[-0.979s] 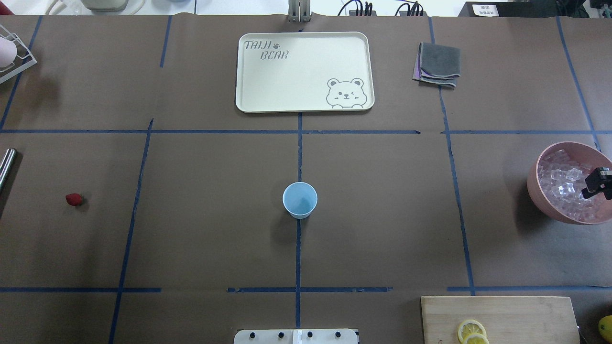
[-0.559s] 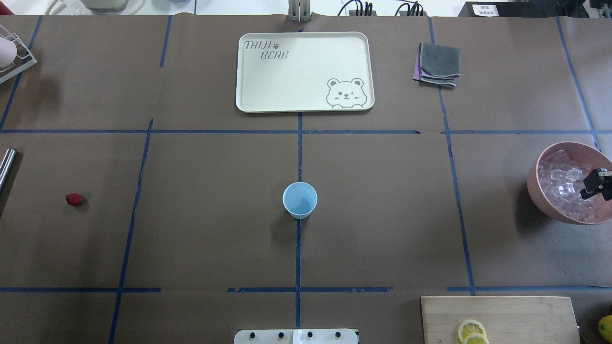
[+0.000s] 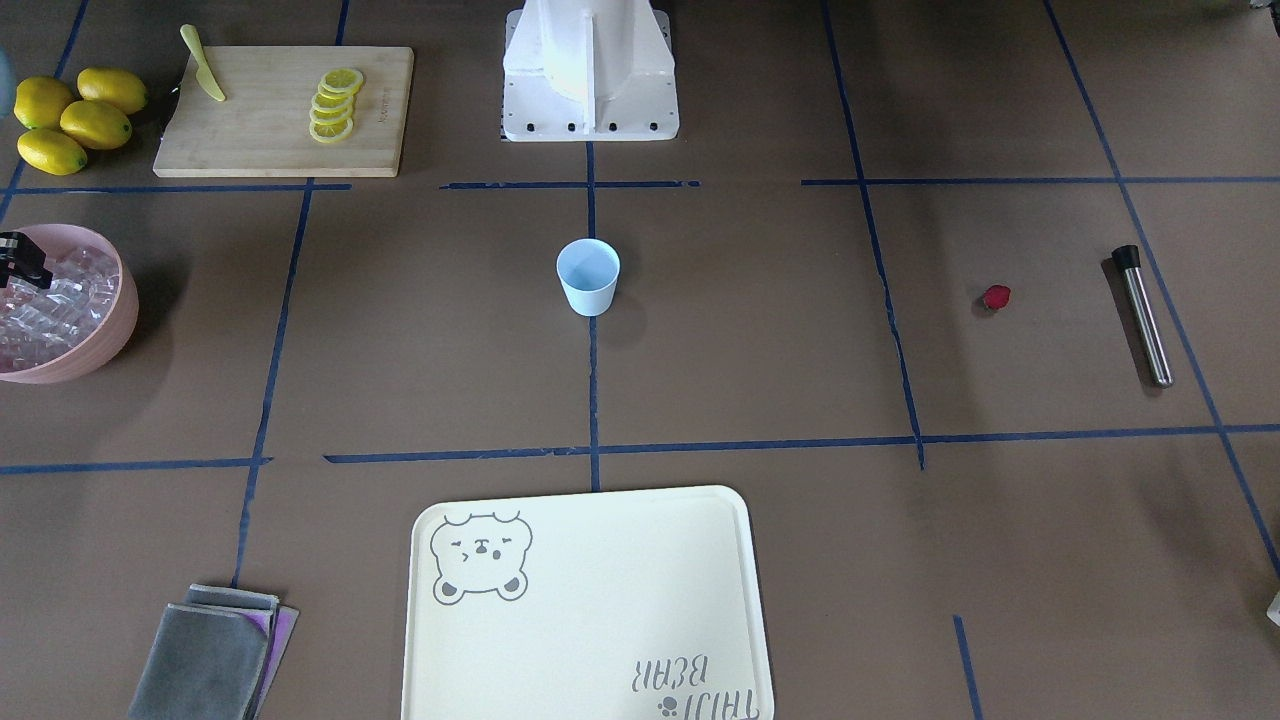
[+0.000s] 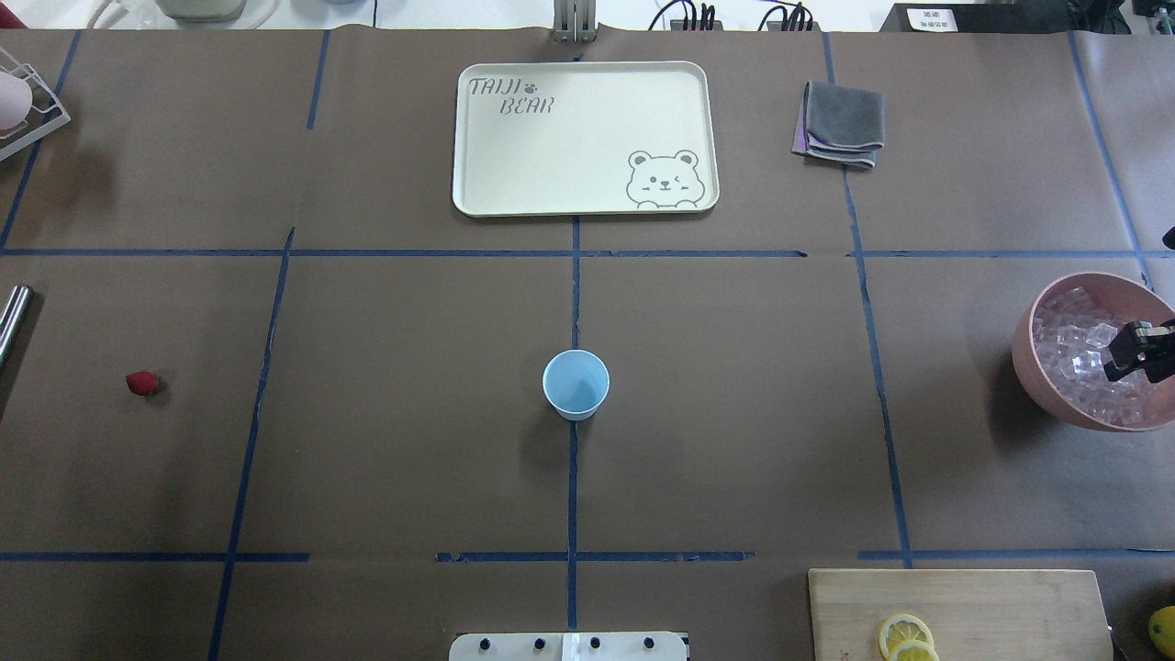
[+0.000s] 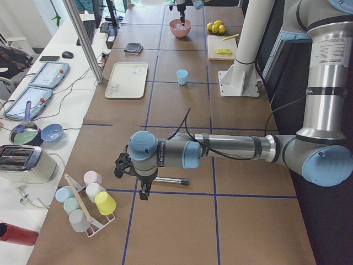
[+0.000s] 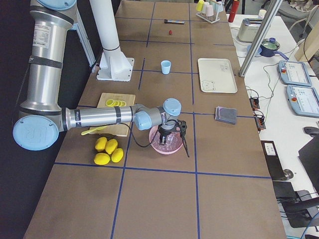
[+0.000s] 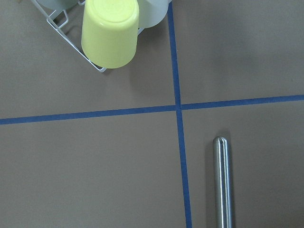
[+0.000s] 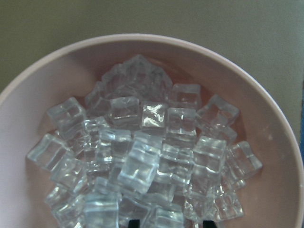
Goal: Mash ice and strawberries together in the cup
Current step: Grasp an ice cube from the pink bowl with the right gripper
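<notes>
The worktop (image 4: 413, 459) is covered in brown paper marked into squares by blue tape lines. Past its far edge, in the left side view, runs a white bench carrying a toaster (image 5: 22, 164) and cables.

The cup (image 4: 576, 384) stands upright on the centre tape line, in front of the robot's base, with nothing visible inside it. The pink bowl (image 4: 1023, 358) at the robot's right end is heaped with ice (image 8: 142, 156). The cream tray (image 4: 569, 147) printed with a bear lies bare at the far middle, a folded grey cloth (image 4: 840, 124) to its right. A wire rack (image 5: 88, 201) of upturned cups stands at the left end.

The 1 strawberry (image 4: 141, 383) lies on the paper well to the left of the cup, near a steel rod (image 3: 1143, 315). A cutting board (image 3: 270, 120) holds lemon slices (image 3: 335, 105) and a yellow knife (image 3: 203, 62), with 4 lemons (image 3: 75, 115) beside it.

The right end effector (image 4: 1134, 353) hangs over the bowl, its 2 dark tips apart at the wrist view's lower edge, just above the ice. The left end effector (image 5: 144, 193) hangs over the rod, beside the rack; I cannot tell its opening.
</notes>
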Controlling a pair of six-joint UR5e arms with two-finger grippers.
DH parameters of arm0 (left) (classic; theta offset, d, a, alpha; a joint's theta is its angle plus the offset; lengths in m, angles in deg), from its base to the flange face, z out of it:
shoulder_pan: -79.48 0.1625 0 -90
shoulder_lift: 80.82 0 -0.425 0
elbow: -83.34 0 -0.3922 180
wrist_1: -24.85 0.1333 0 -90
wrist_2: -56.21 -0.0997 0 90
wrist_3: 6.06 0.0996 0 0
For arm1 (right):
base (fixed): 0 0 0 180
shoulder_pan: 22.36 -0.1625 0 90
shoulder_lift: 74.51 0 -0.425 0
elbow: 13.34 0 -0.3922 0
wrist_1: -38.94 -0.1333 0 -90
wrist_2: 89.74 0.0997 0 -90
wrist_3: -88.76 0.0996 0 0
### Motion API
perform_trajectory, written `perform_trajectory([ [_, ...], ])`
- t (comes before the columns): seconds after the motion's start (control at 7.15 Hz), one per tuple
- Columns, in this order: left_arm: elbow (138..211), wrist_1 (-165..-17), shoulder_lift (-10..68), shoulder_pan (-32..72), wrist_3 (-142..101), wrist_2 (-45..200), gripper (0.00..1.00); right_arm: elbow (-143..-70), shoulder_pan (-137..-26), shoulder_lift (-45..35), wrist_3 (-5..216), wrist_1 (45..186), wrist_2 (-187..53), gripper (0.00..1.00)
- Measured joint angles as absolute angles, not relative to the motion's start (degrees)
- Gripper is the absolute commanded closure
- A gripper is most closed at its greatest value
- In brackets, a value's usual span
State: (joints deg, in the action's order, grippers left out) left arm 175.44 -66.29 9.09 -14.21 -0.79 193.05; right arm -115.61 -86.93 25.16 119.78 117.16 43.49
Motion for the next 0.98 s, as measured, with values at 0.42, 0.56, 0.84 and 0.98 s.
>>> perform_trajectory([
  [0.42,175.5,-66.3,9.1,-14.2,-0.8,193.1,0.00,-116.3,-87.0,25.0,118.1,117.1,43.6,1.00],
  [0.56,175.5,-66.3,9.1,-14.2,-0.8,193.1,0.00,-117.3,-87.3,25.2,117.8,117.1,43.6,1.00],
  [0.84,175.5,-66.3,9.1,-14.2,-0.9,193.1,0.00,-122.2,-89.8,28.4,117.4,117.4,43.6,1.00],
  [0.98,175.5,-66.3,9.1,-14.2,-0.9,193.1,0.00,-124.7,-91.4,29.9,117.2,117.5,43.5,1.00],
])
